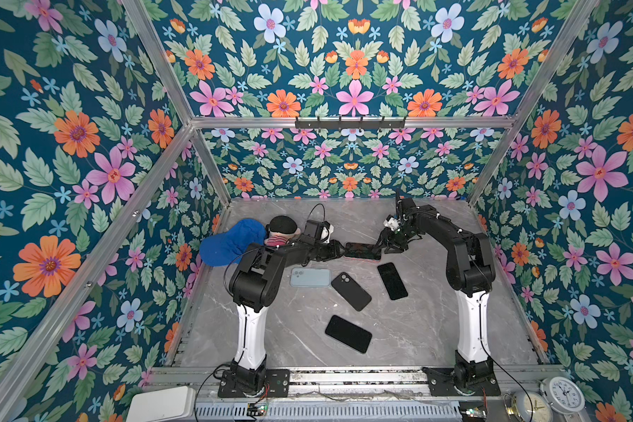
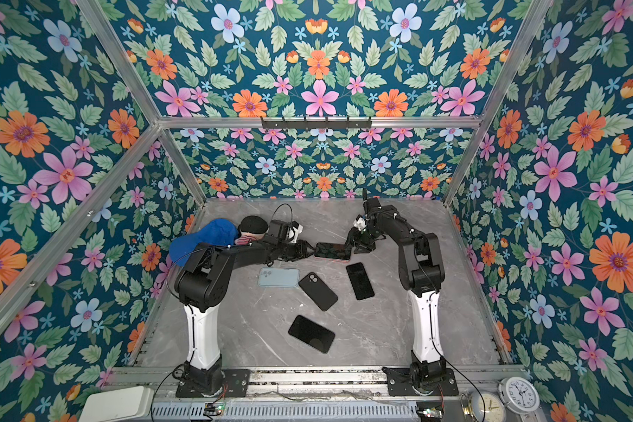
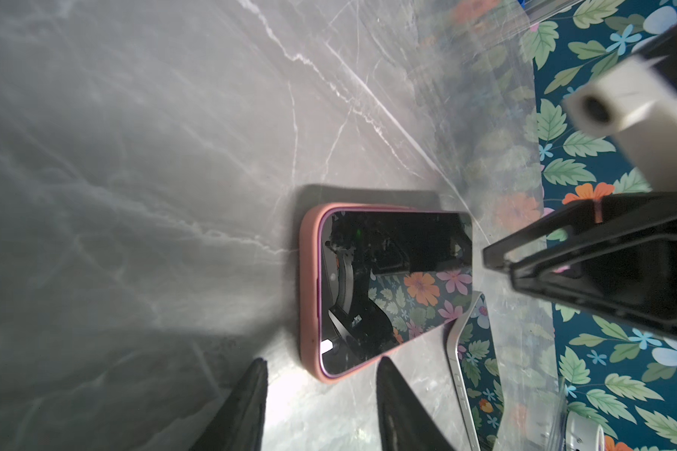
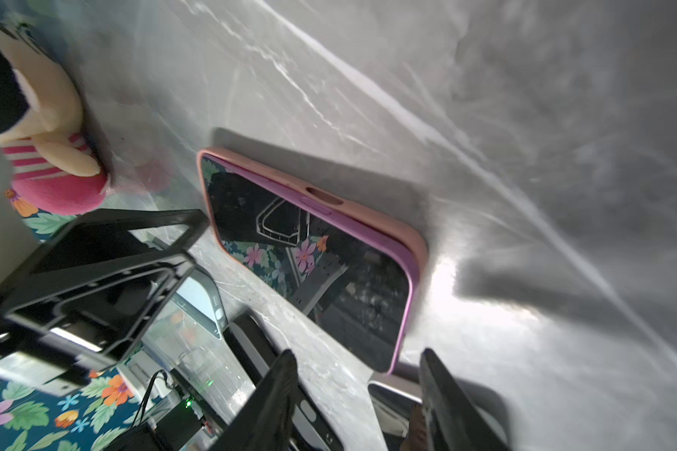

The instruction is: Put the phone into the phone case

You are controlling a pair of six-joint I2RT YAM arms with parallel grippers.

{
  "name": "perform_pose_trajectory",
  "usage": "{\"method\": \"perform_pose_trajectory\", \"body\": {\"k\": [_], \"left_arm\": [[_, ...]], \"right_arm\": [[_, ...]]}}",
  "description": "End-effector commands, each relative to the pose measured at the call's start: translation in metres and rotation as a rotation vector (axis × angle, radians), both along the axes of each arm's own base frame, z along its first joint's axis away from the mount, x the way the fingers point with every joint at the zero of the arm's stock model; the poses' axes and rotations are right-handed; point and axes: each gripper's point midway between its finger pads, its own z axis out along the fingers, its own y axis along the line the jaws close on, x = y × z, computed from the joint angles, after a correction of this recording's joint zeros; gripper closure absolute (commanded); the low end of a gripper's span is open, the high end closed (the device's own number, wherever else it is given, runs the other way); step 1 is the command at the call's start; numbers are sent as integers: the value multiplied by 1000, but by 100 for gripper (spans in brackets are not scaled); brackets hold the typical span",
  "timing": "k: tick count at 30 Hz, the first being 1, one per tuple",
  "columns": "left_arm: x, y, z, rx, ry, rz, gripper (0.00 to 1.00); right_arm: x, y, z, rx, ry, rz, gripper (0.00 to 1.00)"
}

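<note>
Seemingly mid-seating: purple-rimmed black phone [image 4: 309,273] in soft pink case [image 3: 308,293], one long edge apparently proud. Both apart, empty: left hand [image 3: 321,363], right hand [image 4: 356,353]. Calls for pressing it flush.

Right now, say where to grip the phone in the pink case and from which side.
Probably best: pinch the pink-cased phone across its long edges, coming down from above. It lies flat, screen up, on the table, leaving just its edges graspable.

Blue cap [image 1: 231,243] beside plush toy [image 1: 282,227], possibly touching; white clock [image 1: 562,394] at front edge.
</note>
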Motion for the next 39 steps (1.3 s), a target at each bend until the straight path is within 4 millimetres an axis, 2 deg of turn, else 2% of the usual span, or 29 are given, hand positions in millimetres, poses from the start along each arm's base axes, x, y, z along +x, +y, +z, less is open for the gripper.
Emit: {"method": "perform_pose_trajectory", "body": {"k": [1,4,15,30,33,39], "left_arm": [[-1,-5,3,-8,-16,-25,52],[-5,-10,-1,-8,-6,-37,52],[-11,-18,-6,-3,6,-64,53],[-21,-19,0,-5,4,-72,53],[-23,-16,1,-3,2,-69,53],[-21,3,-1,-5,-2,-22,53]], "right_arm": [[-7,-7,-3,-34,-7,-23,49],[-12,-3,-8,-20,-20,-37,50],[-11,5,-31,14,-9,-33,49],[-2,37,-30,4,-24,49,53],[-2,33,-28,-24,-28,51,53],[-3,7,-17,-125,-60,42,45]]}}
